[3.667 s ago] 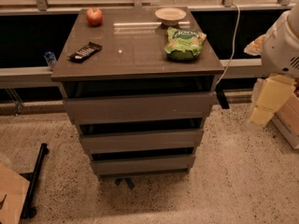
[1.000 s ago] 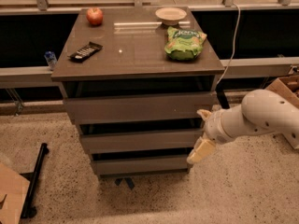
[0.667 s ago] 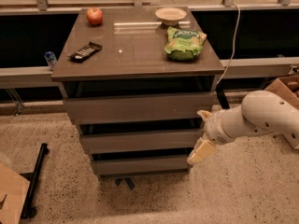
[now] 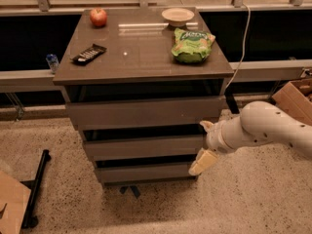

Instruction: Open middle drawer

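Observation:
The cabinet has three grey-brown drawer fronts stacked under its top. The middle drawer (image 4: 141, 147) is the plain handleless front between the taller top front (image 4: 146, 112) and the bottom front (image 4: 144, 172). A dark gap shows above it. My gripper (image 4: 204, 144) is at the right end of the middle drawer front, on the white arm (image 4: 263, 128) that reaches in from the right. The jaws are open, one finger (image 4: 207, 126) at the drawer's upper edge and the other finger (image 4: 202, 162) below its lower edge.
On the cabinet top (image 4: 141, 52) lie an apple (image 4: 98, 17), a remote (image 4: 88, 53), a bowl (image 4: 178, 16) and a green chip bag (image 4: 192, 45). A cardboard box (image 4: 295, 96) stands at the right. A black stand (image 4: 36, 189) lies on the floor at the left.
The arm has come down from the upper right to the right end of the middle drawer. Over the last second it has moved a little. The drawers have not moved.

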You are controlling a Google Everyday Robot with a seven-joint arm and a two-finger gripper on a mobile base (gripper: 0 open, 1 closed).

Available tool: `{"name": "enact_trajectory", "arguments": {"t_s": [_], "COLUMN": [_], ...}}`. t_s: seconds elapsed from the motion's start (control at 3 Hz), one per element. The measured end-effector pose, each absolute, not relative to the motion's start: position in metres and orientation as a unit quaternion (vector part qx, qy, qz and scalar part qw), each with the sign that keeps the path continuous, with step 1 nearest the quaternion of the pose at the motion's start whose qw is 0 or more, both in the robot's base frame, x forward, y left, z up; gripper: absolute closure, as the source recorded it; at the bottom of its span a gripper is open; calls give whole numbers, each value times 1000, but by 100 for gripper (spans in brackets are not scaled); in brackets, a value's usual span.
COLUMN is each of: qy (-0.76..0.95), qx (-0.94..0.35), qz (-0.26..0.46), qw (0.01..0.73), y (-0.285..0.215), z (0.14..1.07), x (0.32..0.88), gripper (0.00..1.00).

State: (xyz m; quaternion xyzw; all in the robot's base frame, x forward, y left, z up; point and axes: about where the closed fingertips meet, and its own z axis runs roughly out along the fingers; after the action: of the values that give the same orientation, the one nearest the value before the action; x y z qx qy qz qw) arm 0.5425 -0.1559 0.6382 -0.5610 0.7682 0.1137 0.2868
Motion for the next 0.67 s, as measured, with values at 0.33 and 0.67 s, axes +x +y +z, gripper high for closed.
{"name": "enact_trajectory", "arguments": {"t_s": [0.33, 0.67], "qy": [778, 785], "qx": [-544, -535], "qz": [115, 115], "qw": [291, 290], "y": [-157, -160], "z": [600, 565], "x": [562, 584], "gripper": [0, 0]}}
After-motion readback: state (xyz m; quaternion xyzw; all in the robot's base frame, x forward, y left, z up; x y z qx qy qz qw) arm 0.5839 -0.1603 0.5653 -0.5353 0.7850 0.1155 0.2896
